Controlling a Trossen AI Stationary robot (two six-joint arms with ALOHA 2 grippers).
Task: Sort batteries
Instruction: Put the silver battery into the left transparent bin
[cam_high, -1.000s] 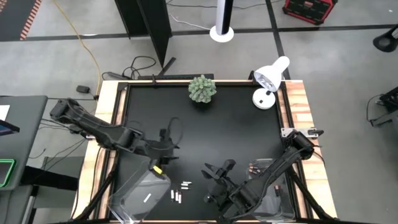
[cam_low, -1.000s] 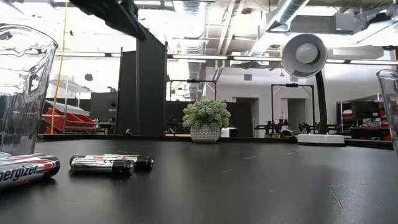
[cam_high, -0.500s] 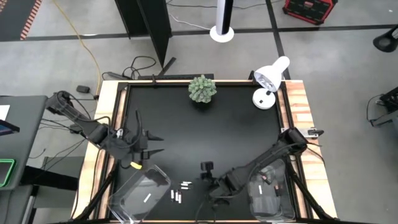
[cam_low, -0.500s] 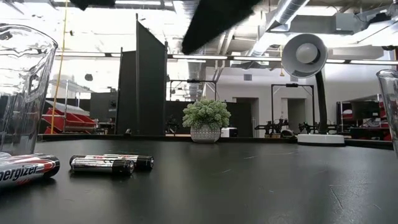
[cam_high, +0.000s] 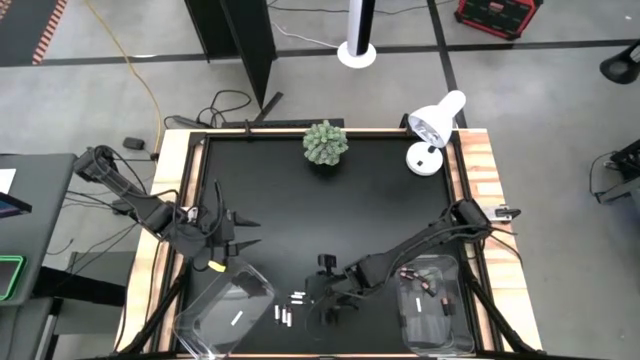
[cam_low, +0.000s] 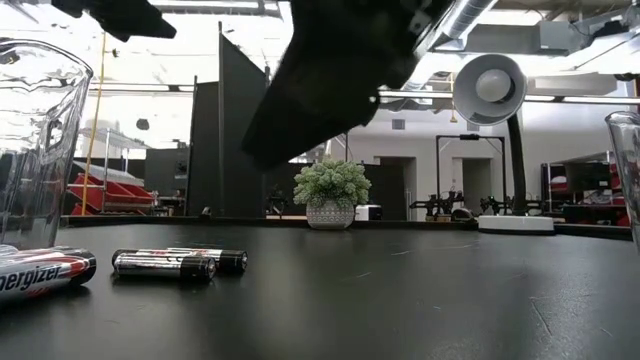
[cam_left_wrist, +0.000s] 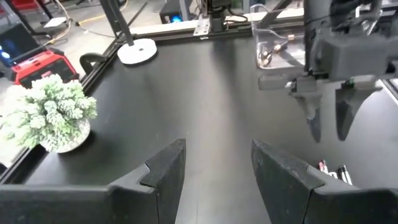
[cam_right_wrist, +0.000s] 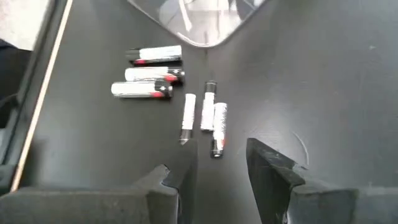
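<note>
A lab or workshop, probably. The low view shows bare ducts (cam_low: 470, 15) at upper right, dark partitions (cam_low: 243, 140) left of centre, and red bins (cam_low: 110, 190) at far left. From above, a concrete floor (cam_high: 540, 80) with cables (cam_high: 135, 70) surrounds the table (cam_high: 330, 200).

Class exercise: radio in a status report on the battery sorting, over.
Right gripper open, empty, above loose batteries. Left gripper open, empty, waiting at table's left side. Nothing blocking the batteries.

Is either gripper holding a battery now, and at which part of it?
Nothing is held. The right gripper hangs open above the loose batteries; the left gripper is open and empty.
</note>
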